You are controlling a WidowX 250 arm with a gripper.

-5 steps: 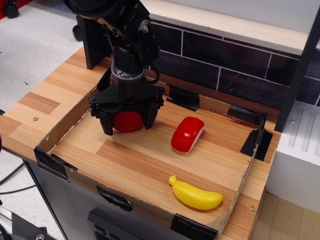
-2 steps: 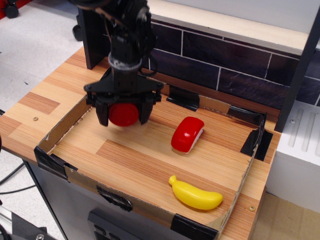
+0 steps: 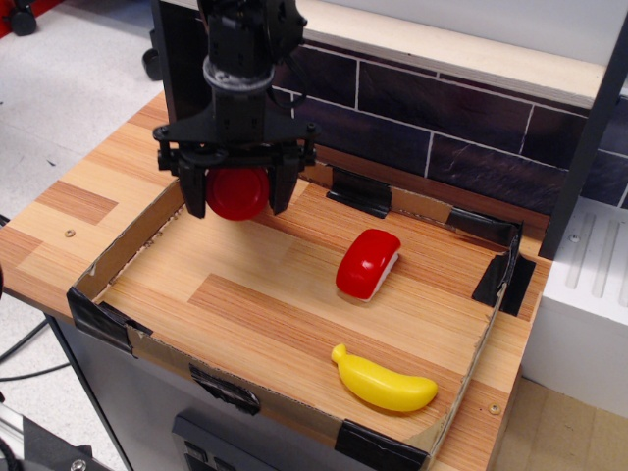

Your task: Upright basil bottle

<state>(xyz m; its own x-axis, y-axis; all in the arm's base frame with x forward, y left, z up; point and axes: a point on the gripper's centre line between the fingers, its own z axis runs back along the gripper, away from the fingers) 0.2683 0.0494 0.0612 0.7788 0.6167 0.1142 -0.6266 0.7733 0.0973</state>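
Observation:
My black gripper (image 3: 236,195) is shut on the basil bottle (image 3: 236,192). Only the bottle's round red cap shows between the two fingers (image 3: 194,191); its clear body and label are hidden behind the cap and the gripper. The gripper holds the bottle in the air above the back left part of the cardboard tray (image 3: 128,242). The cap faces the camera.
A red-and-white rounded block (image 3: 368,263) lies in the tray's middle right. A yellow toy banana (image 3: 385,383) lies near the tray's front right. A dark tiled wall (image 3: 442,118) and a black post (image 3: 182,69) stand behind the tray. The wooden table's edge (image 3: 29,285) is at the left.
The gripper has risen and moved up-left with the bottle in it, from near the tray floor to well above it. The block and banana have not moved.

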